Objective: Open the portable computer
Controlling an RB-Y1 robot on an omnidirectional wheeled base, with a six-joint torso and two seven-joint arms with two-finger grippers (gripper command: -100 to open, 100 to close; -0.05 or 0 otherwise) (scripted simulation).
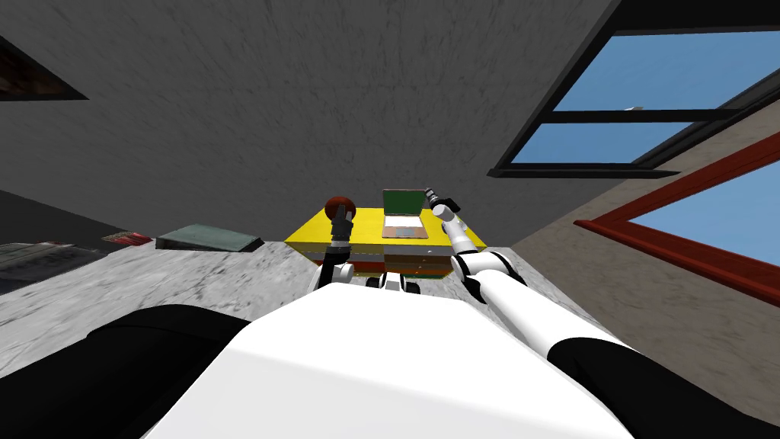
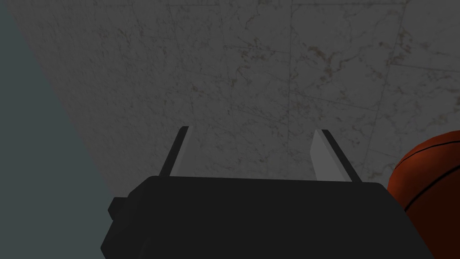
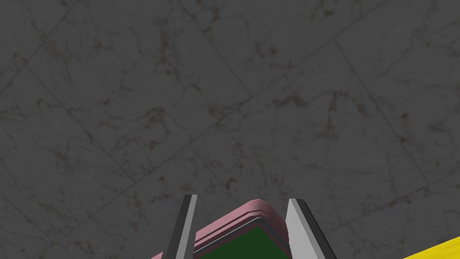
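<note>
The right gripper, low in the middle of the right wrist frame, is open at a top corner of the laptop's pink lid, fingers parted and not gripping it. In the head view the yellow bench sits mid-frame and carries the laptop, whose green screen stands near upright. The lid looks light, thin and stiff. Its top edge gives leverage, though a corner hold may twist it. The hinge is too small to read. The left gripper is spread wide and empty beside a red-brown ball.

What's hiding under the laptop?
The open laptop sits flat on a yellow table, so the tabletop is what's under it. The patch right beneath is covered, so I can't tell if anything thin lies there.
</note>
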